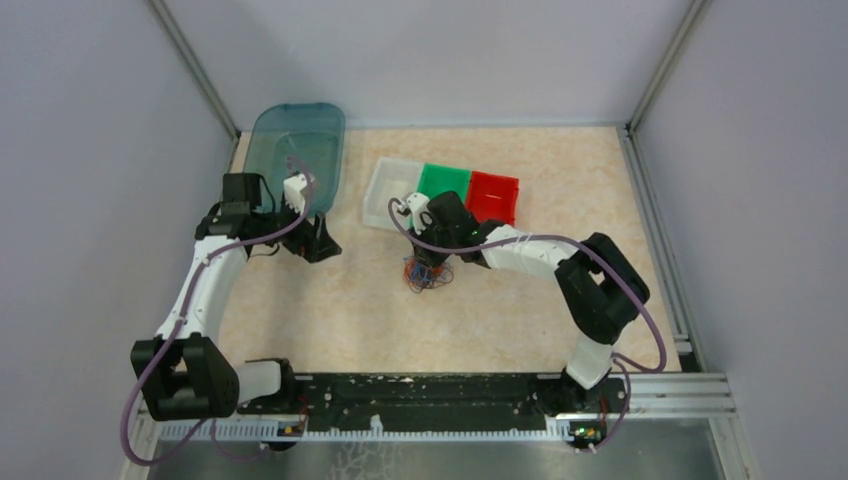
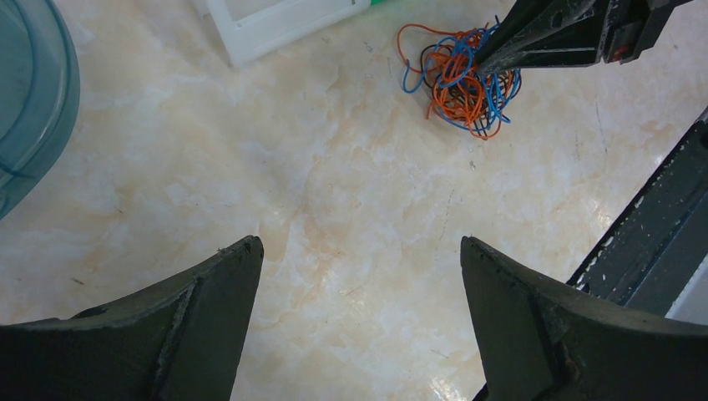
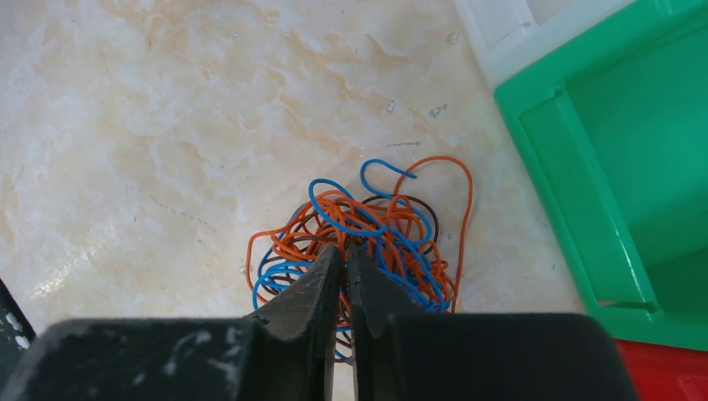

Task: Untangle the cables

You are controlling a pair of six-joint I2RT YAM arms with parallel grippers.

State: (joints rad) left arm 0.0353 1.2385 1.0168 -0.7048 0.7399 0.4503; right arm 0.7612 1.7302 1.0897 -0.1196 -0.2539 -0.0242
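while left fingers [image 2: 209, 326] gape wide, holding nothing; right fingers [image 3: 309, 301] nearly closed, pinching cables [image 3: 376, 225]

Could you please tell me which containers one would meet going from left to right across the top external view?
teal tray → white bin → green bin → red bin

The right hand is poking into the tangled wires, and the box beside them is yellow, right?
Not quite: the box beside the wires is green, not yellow, as the right wrist view shows. The right hand is indeed poking into the tangle.
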